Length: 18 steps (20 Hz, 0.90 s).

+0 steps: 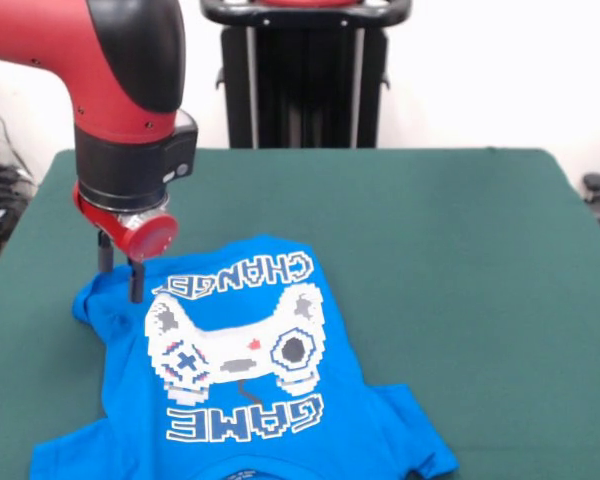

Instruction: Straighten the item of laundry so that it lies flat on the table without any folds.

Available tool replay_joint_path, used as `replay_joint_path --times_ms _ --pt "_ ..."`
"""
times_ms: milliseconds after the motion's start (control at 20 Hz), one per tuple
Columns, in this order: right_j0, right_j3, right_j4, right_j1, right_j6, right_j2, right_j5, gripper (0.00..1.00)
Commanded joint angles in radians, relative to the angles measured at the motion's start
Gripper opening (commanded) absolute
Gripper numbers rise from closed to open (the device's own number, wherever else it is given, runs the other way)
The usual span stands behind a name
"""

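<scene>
Laundry here is a small bright blue T-shirt [250, 400] lying print-up on the green worktop [460, 260], in the near left part of it, with its collar at the near edge and its hem toward the far side. Its white-grey game controller print [238, 348] and the "GAME" lettering [245, 420] read upside down from this side, which fits that orientation. One sleeve [410, 435] spreads to the near right and the body looks mostly flat, but the far left hem corner [95, 300] bunches up in a small ridge instead of lying smooth. That seems to be why the red and black arm [100, 60] comes down just there: its gripper [120, 268] stands at that corner, the two dark fingers [135, 280] a little apart from each other, tips pointing down toward the cloth. They do not pinch a fold of fabric between them, but whether they rest on it, I cannot tell, since the tips merge with the blue. By my judgement the task is well along, and what remains is drawing this corner outward, to the far left, so the ridge flattens. The risk is dragging the whole light shirt across the felt rather than stretching only the wrinkled part. The black pedestal [305, 70] stands beyond the worktop's far edge.
</scene>
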Motion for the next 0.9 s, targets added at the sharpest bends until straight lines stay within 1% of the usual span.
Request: replay_joint_path --times_ms 50,150,400,650,900 --pt "0.058 0.053 -0.057 -0.007 -0.225 0.039 0.142 1.00" --pt "0.052 0.052 -0.060 0.002 -0.223 0.045 0.128 1.00" --pt "0.054 0.023 -0.092 0.058 -0.190 0.040 0.068 1.00" --pt "0.053 0.014 -0.115 0.057 -0.187 0.035 0.073 1.00" --pt "0.046 -0.002 -0.134 0.086 -0.168 0.042 0.054 1.00"
